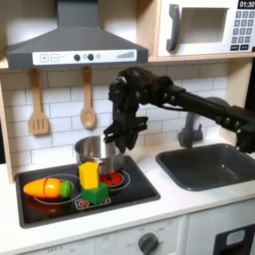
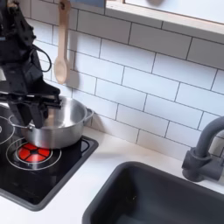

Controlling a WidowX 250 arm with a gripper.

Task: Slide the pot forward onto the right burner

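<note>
A WidowX arm reaches over a toy kitchen's black cooktop, its tool lowered to the rim of the pot, which sits at the cooktop's back edge against the white tile wall. In the second exterior view the tool hangs over the pot's near rim, one finger seemingly inside and one outside the wall; the jaws look narrow, but whether they truly pinch the rim cannot be told from either picture. The right burner (a red ring with a dark centre) lies just beside the pot at about 7 o'clock in the second exterior view, and in the first exterior view the burner is at about 5 o'clock from the pot, partly ringed by toy food: a yellow piece, a green one and an orange carrot further off at 9 o'clock.

The step in hand appears to be moving the open gripper in over the pot before the slide. The next move calls for a low, steady drag toward the cooktop's front edge, keeping the pot flat and clear of the yellow piece. No brand or legible writing shows beyond the 01:30 on the microwave's display; the microwave keypad is too small to read.
</note>
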